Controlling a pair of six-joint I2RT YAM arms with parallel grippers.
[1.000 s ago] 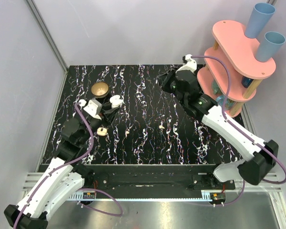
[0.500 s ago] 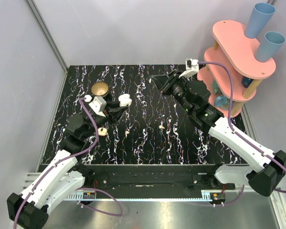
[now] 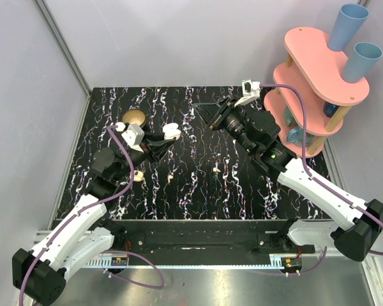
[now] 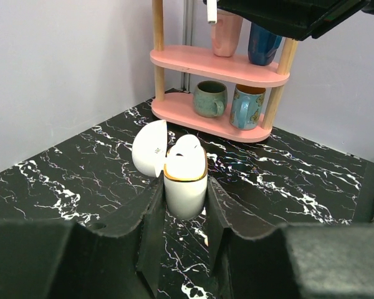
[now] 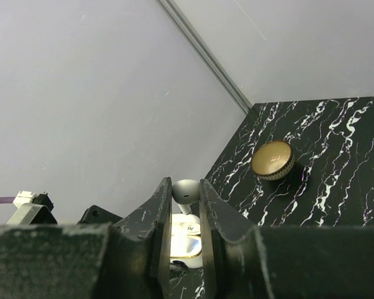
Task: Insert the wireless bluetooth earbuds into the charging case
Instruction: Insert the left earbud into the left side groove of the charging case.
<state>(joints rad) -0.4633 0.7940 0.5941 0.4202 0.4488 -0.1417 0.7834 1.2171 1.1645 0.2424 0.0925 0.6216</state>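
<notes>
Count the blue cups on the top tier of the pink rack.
2. One blue cup stands at the far end of the pink rack's top tier, the other nearer. None seems hidden.

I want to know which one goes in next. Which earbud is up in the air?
The earbud pinched in the right gripper, up above the open charging case. The two other buds lie loose on the black table.

Pale grey walls [image 3: 179, 38] close in a black, white-veined marble desk [image 3: 242, 191]; a pink three-tier shelf [image 3: 316, 60] stands at its far right corner.
</notes>
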